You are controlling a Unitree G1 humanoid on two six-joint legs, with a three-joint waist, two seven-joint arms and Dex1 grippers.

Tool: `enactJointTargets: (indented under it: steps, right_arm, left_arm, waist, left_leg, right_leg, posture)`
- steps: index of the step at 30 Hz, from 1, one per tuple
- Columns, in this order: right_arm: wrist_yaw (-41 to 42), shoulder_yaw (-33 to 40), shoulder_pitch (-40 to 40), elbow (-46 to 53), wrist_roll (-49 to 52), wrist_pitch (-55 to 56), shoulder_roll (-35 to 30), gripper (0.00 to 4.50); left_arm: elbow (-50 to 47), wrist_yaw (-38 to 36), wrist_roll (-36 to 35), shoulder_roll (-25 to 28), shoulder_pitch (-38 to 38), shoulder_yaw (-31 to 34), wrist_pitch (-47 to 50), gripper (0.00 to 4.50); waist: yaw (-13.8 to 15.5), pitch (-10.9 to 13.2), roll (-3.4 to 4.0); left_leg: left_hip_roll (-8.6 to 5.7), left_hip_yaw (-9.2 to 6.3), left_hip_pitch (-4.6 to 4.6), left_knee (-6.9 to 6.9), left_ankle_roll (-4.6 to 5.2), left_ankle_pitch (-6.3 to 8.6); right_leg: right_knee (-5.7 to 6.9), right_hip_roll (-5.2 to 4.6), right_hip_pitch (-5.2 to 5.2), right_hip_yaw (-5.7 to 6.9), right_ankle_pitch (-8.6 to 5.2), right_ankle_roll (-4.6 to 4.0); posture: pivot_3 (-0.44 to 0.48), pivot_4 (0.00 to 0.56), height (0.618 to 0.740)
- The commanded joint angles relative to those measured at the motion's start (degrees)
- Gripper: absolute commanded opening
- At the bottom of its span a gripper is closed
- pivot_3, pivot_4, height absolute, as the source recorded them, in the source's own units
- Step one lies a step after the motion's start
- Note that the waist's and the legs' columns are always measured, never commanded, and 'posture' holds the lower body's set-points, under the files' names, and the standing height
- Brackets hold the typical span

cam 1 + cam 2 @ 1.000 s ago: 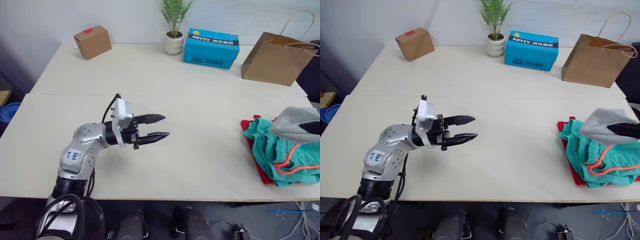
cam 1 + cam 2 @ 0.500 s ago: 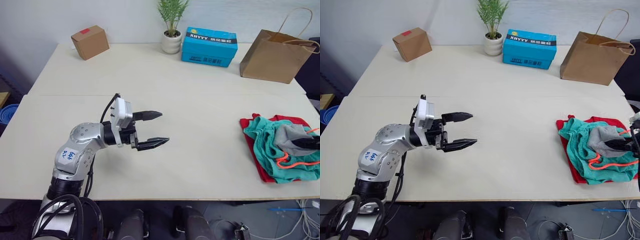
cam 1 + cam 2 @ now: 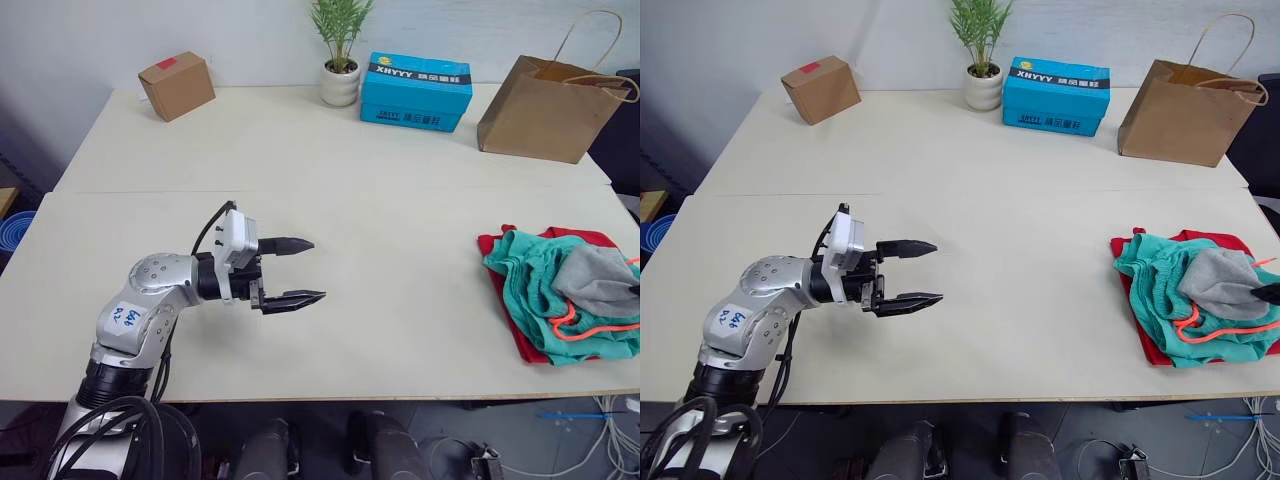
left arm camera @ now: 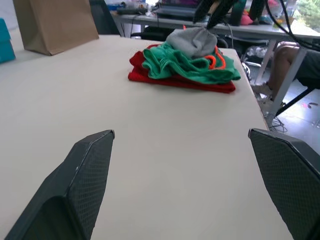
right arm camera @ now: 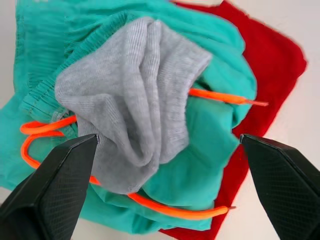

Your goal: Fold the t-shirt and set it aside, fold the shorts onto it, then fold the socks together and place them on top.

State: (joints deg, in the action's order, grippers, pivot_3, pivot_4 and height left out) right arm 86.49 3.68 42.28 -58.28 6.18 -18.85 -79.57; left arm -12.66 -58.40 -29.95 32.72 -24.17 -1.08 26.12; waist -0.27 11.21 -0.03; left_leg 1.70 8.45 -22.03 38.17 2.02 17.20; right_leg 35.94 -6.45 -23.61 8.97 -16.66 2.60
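While your left gripper (image 3: 300, 270) hovers spread at lower left, your right gripper (image 5: 165, 165) gapes over the socks (image 3: 1225, 280), atop the shorts (image 3: 1160, 275), on the t-shirt (image 3: 1145, 345), at right edge.

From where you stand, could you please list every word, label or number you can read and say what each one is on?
"XHYYY": white print on the lid of the blue box; the smaller words beside it and on its front face are too small to read.
Blue handwriting on the white sticker on the left arm: not legible.
Red label on the small cardboard box: no text legible.
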Motion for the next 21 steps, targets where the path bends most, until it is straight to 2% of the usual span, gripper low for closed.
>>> enactJointTargets:
  steps: [1,3,5,7,9,12,15,18,21]
  right_arm:
    - [3.28,3.41,1.31,4.46,1.89,4.05,-4.16,4.48]
    - [3.55,4.57,1.19,6.44,3.23,6.93,-2.45,4.48]
    - [3.35,6.45,-0.60,12.93,6.69,8.20,2.05,4.48]
    - [1.70,8.75,-4.33,22.60,10.81,9.87,8.07,4.48]
    - [-1.83,9.50,-8.95,33.09,13.99,13.03,16.70,4.48]
    - [-5.97,7.70,-13.68,41.55,14.76,19.57,27.89,4.48]
    - [-7.39,4.44,-16.75,43.82,12.60,27.70,34.85,4.48]
    - [-10.90,2.00,-18.05,39.72,10.60,36.31,42.36,4.48]
    - [-11.05,-0.65,-21.27,38.42,9.06,41.58,46.04,4.48]
  left_arm:
    - [-0.24,0.15,3.99,3.96,1.67,0.92,-2.81,4.50]
    - [-0.08,1.74,6.89,5.66,2.71,1.26,-4.57,4.50]
    - [0.21,3.48,11.35,7.72,4.08,1.46,-8.40,4.50]
    - [0.49,3.91,12.99,9.01,6.04,2.83,-11.29,4.50]
    - [0.50,4.68,13.12,10.01,8.60,5.08,-12.17,4.50]
    - [1.22,6.05,13.85,10.65,11.73,7.24,-13.25,4.50]
    - [2.37,7.04,14.35,10.83,13.75,8.67,-14.57,4.50]
    - [4.60,8.12,16.46,10.87,15.41,9.45,-18.05,4.50]
    - [6.14,9.60,19.98,11.60,15.18,8.83,-21.70,4.50]
  waist:
    - [-0.01,0.07,0.13]
    - [0.01,0.05,0.19]
    - [-0.11,0.05,0.17]
    - [-0.51,0.02,0.04]
    - [-0.72,0.01,-0.01]
    - [-0.10,0.08,0.09]
    - [1.14,0.15,0.21]
    - [1.51,0.04,-0.02]
    - [1.63,0.04,-0.08]
  left_leg:
    - [0.00,0.00,0.00,0.00,-0.01,0.01]
    - [0.00,0.01,-0.01,-0.06,-0.04,0.02]
    - [0.02,0.01,-0.01,-0.05,-0.06,0.04]
    - [0.05,0.02,0.02,-0.02,-0.07,0.04]
    - [0.07,-0.03,0.03,-0.07,-0.09,0.04]
    - [0.08,-0.06,0.01,-0.13,-0.10,0.01]
    - [-0.04,-0.05,-0.16,-0.09,0.01,-0.04]
    - [-0.05,-0.05,-0.11,0.03,0.12,0.01]
    - [-0.06,-0.10,-0.04,0.05,0.18,0.05]
  right_leg:
    - [0.01,0.00,-0.02,0.00,0.00,0.00]
    - [0.00,0.00,-0.06,-0.01,-0.02,-0.02]
    - [-0.01,0.01,-0.06,0.00,-0.02,-0.04]
    - [0.00,0.01,-0.03,-0.01,-0.02,-0.04]
    - [0.02,0.01,0.00,0.02,-0.02,-0.04]
    - [0.06,0.02,-0.05,0.08,-0.02,-0.04]
    - [0.07,-0.07,-0.17,0.09,-0.02,-0.04]
    - [0.00,-0.09,-0.05,0.07,0.02,0.03]
    - [0.00,-0.11,0.06,0.09,0.04,0.06]
  posture:
    - [0.000,0.150,0.740]
    - [0.000,0.150,0.740]
    - [0.000,0.150,0.740]
    - [0.000,0.150,0.740]
    - [0.000,0.150,0.740]
    - [0.000,0.150,0.740]
    - [0.000,0.150,0.740]
    - [0.000,0.150,0.740]
    - [0.000,0.150,0.740]
